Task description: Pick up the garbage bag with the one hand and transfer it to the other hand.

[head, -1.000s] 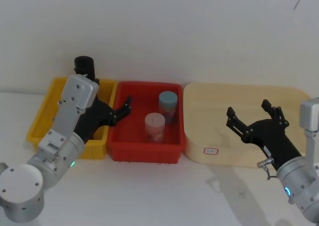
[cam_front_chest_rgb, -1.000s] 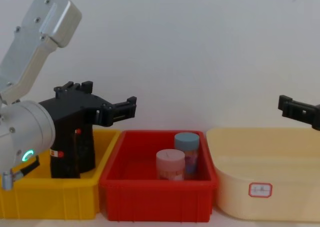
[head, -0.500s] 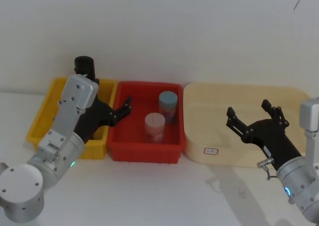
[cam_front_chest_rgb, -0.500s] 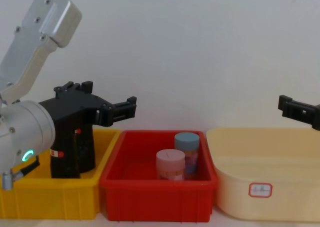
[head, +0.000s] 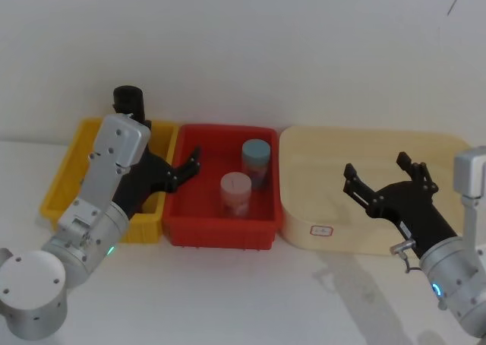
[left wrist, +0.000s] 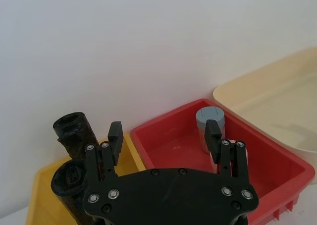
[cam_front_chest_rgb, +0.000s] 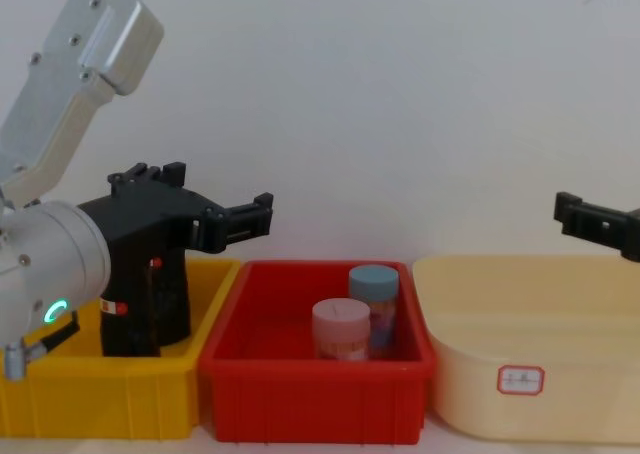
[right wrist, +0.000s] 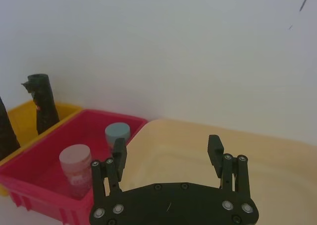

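Two black garbage bag rolls stand upright in the yellow bin (head: 64,181). The far roll (head: 129,102) (left wrist: 74,130) rises at the bin's back. The near roll (cam_front_chest_rgb: 145,309) (left wrist: 67,183), with a small red label, stands partly behind my left arm. My left gripper (head: 181,170) (left wrist: 164,131) (cam_front_chest_rgb: 255,217), on the green-ringed arm, is open and holds nothing. It hovers over the border between the yellow bin and the red bin, beside and above the rolls. My right gripper (head: 376,168) (right wrist: 166,144) (cam_front_chest_rgb: 575,212), on the blue-ringed arm, hangs open over the cream tub.
The red bin (head: 220,235) in the middle holds a blue-lidded jar (head: 256,159) and a pink-lidded jar (head: 235,193). The cream tub (head: 319,208) on the right carries a small label on its front. A white wall stands close behind all three containers.
My right gripper has edged slightly to the left over the cream tub. The left gripper and both rolls have not moved.
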Controlling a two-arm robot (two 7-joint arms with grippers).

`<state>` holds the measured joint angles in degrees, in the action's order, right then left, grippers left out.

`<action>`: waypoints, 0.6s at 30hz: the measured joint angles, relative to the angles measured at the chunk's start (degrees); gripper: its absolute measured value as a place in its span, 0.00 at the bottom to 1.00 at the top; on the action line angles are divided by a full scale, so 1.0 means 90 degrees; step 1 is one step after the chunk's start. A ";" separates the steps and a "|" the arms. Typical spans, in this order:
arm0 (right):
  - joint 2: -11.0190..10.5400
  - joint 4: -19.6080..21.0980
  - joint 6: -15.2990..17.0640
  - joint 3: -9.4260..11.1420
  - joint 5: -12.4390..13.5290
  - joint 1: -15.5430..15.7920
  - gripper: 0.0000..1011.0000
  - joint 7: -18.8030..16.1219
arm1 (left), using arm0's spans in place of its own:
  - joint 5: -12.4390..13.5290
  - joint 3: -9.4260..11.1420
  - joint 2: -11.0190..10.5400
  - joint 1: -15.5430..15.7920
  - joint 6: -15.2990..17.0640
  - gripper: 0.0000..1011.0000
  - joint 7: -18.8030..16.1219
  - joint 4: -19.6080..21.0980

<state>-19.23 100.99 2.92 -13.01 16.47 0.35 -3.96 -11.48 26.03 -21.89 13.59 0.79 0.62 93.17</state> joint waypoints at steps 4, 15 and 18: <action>0.0012 -0.0063 0.0215 -0.0038 0.0016 -0.0125 0.99 -0.0059 | 0.0000 0.0000 0.0000 0.0000 0.0000 0.99 0.0000 0.0001; 0.0115 -0.0488 0.1211 -0.0256 0.0193 -0.0836 0.99 -0.0443 | 0.0000 0.0000 0.0000 0.0000 0.0000 0.99 0.0000 0.0001; 0.0158 -0.0638 0.1470 -0.0329 0.0262 -0.1076 0.99 -0.0592 | 0.0000 0.0000 0.0000 0.0000 0.0000 0.99 0.0000 0.0000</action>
<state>-17.81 95.25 16.15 -15.97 18.83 -9.34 -9.29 -11.48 26.02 -21.89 13.59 0.79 0.62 93.18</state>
